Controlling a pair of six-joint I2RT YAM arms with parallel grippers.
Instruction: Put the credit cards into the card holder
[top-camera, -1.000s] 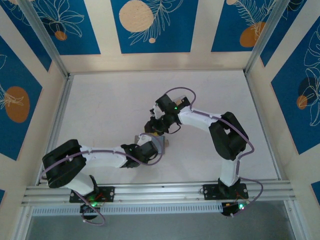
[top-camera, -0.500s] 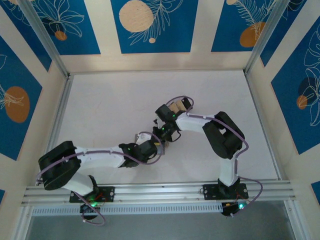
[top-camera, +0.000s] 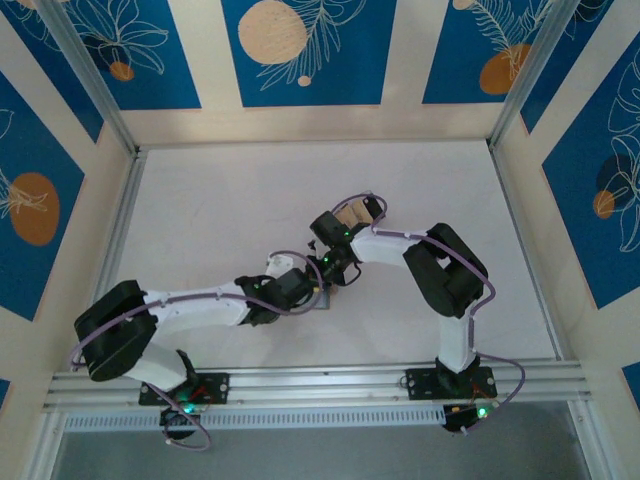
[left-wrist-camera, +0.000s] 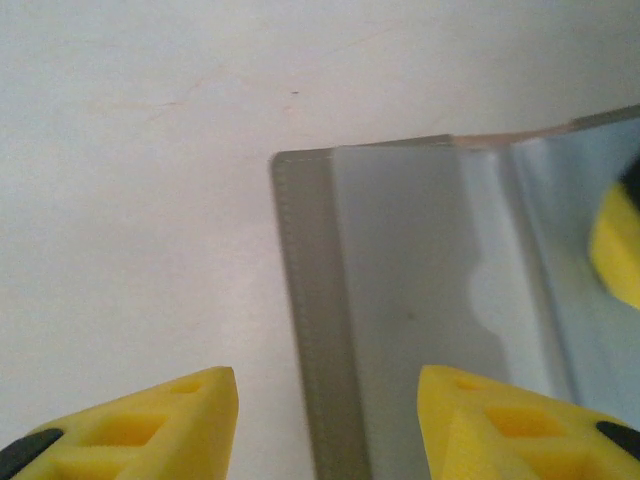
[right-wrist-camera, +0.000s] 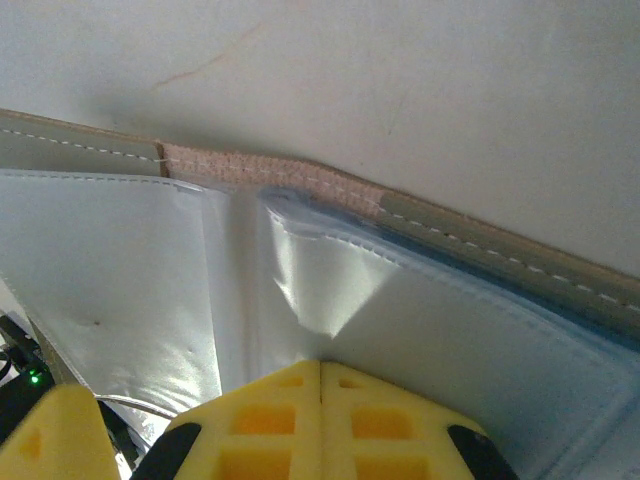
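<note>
Found at mid-table on the white tabletop: small grey folding card holder, lying opened flat with inner side up. Inside noted: clear plastic pockets, pale-blue lining, tan strip along the spine, grey stitched border.

Left gripper recorded with yellow fingers spread apart, grasping nothing. One fingertip over bare tabletop, the other over the near clear pocket, astride the holder's grey side edge. Contact with the holder: not determinable.

Right gripper recorded clenched, yellow pads pressed flat together, low over the holder's central fold beside a raised crease of pale-blue pocket. Any pocket film pinched between the pads: not determinable.

From above, both grippers seen nose to nose over the holder, hiding most of it.

Also logged: tan flat object on the tabletop just behind the right wrist, partly under a purple cable. Too small to identify.
</note>
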